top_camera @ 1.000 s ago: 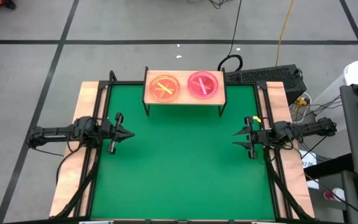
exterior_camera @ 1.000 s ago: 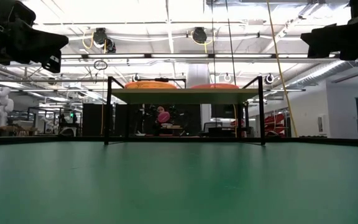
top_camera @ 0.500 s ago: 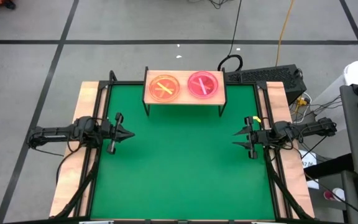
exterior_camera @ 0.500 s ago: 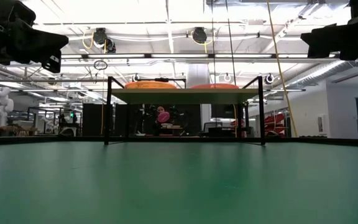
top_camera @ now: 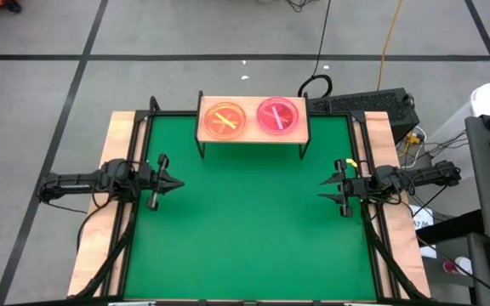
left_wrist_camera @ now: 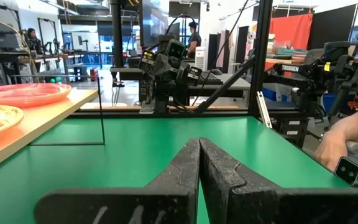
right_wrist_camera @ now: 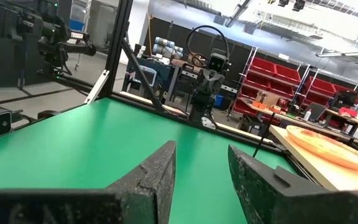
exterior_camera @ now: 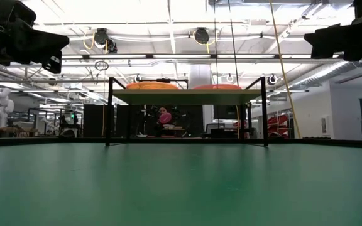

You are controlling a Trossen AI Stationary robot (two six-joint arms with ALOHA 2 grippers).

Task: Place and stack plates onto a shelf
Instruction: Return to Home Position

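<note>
Left wrist view reads "TROSSEN" on a distant arm [left_wrist_camera: 291, 67] — left claw [left_wrist_camera: 199, 144] closed, right claw [right_wrist_camera: 202, 150] parted

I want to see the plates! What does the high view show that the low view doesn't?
Only the high view looks into the orange plates and pink plates, showing their stripes. Only the low view shows under the shelf and the room behind. Both show both piles on the shelf, the left claw and right claw off to the sides.
</note>
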